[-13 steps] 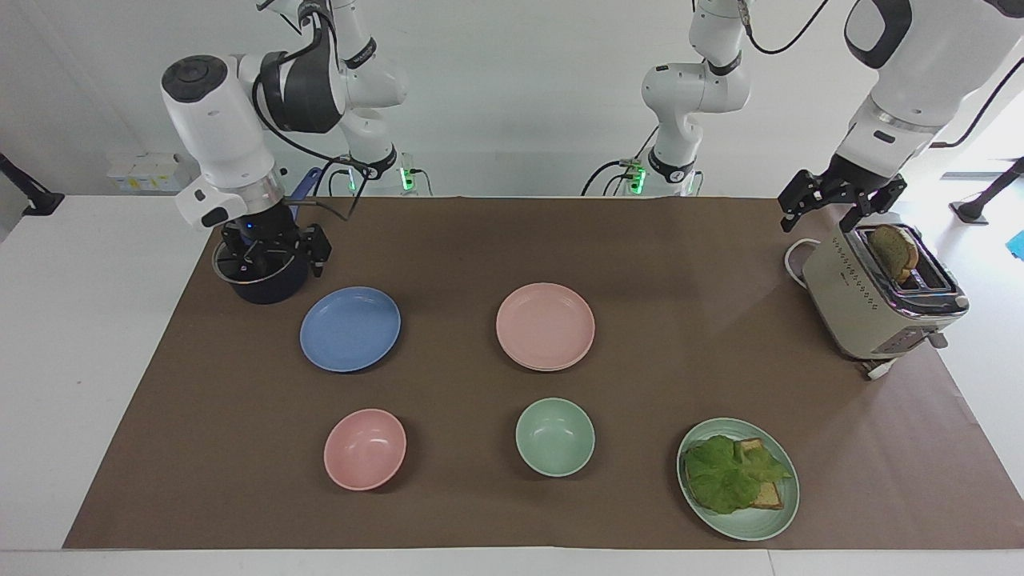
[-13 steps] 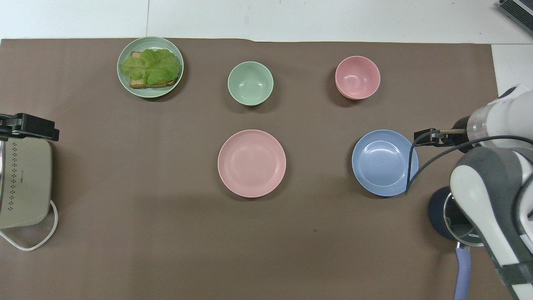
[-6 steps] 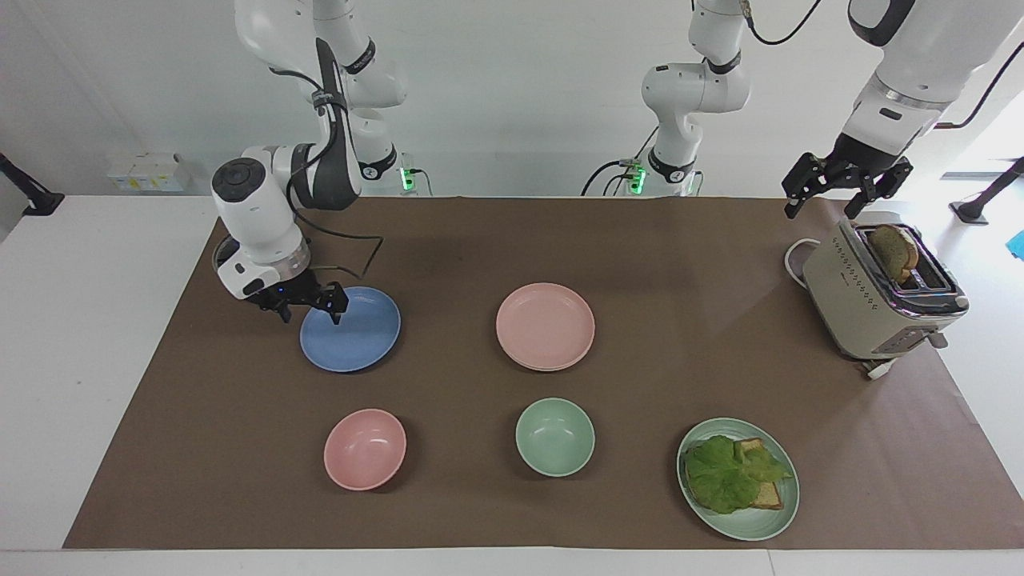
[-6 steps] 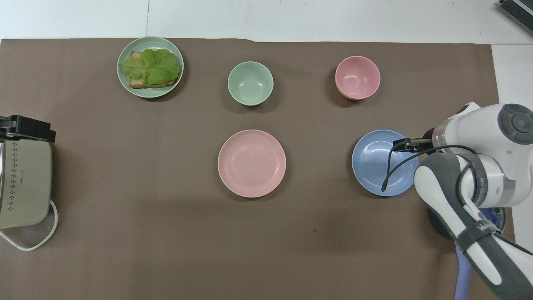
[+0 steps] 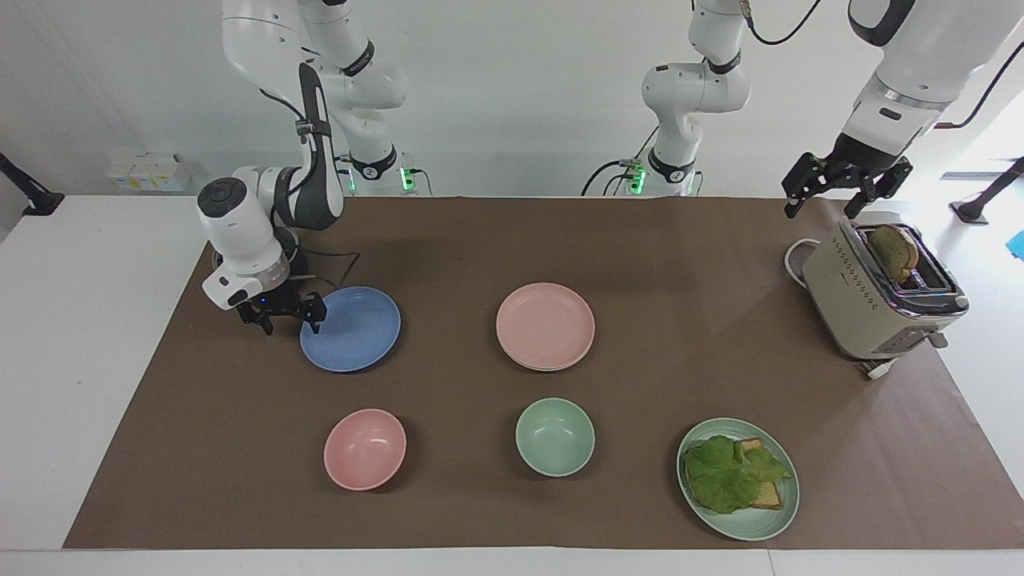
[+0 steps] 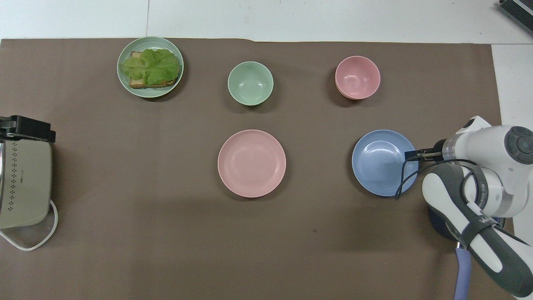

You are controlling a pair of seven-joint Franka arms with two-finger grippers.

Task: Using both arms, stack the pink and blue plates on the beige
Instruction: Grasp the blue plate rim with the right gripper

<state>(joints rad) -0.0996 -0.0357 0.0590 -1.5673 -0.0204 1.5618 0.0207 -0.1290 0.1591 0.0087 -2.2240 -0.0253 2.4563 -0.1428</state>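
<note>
The blue plate (image 5: 352,328) (image 6: 383,162) lies toward the right arm's end of the table. My right gripper (image 5: 290,318) is down at that plate's outer edge, open, with one finger over the rim and the other off the plate, holding nothing. The pink plate (image 5: 545,326) (image 6: 252,163) lies at mid-table. No beige plate is seen in either view. My left gripper (image 5: 840,188) (image 6: 27,127) hangs open and empty over the toaster (image 5: 876,296).
A pink bowl (image 5: 365,448), a green bowl (image 5: 554,437) and a green plate with lettuce and bread (image 5: 740,480) lie farther from the robots. A slice of bread stands in the toaster. A dark pot (image 6: 441,225) with a blue handle sits under the right arm.
My right gripper has come down at the blue plate's outer rim. The left gripper rose a little above the toaster, then stayed.
</note>
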